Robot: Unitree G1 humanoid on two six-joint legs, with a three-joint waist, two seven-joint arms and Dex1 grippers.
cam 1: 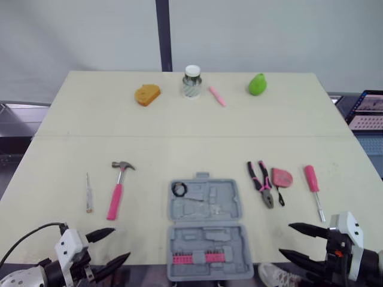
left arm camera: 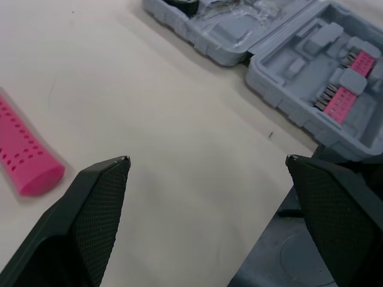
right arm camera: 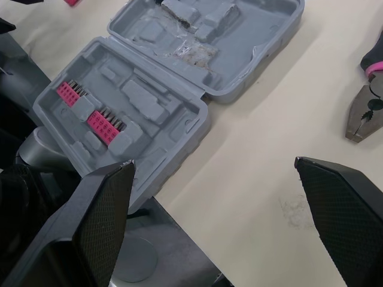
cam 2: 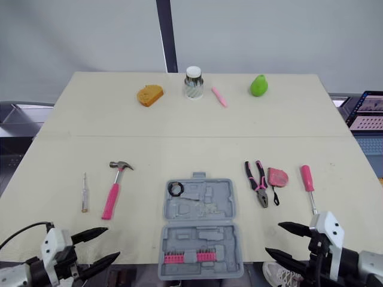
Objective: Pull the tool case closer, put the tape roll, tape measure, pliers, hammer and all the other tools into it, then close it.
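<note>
Lighting bright, even and diffuse across the table (cam 1: 179, 125). Shadows soft and faint, close under the hammer (cam 1: 117, 190) and pliers (cam 1: 261, 182). Wrist views slightly soft at close range.

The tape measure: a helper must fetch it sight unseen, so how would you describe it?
On the beige table, look right of the open grey tool case, where three pink tools lie in a row. The tape measure is the middle one, between the pliers and the pink-handled screwdriver. It alone is squat and rounded with a black strap, not long-handled.
</note>
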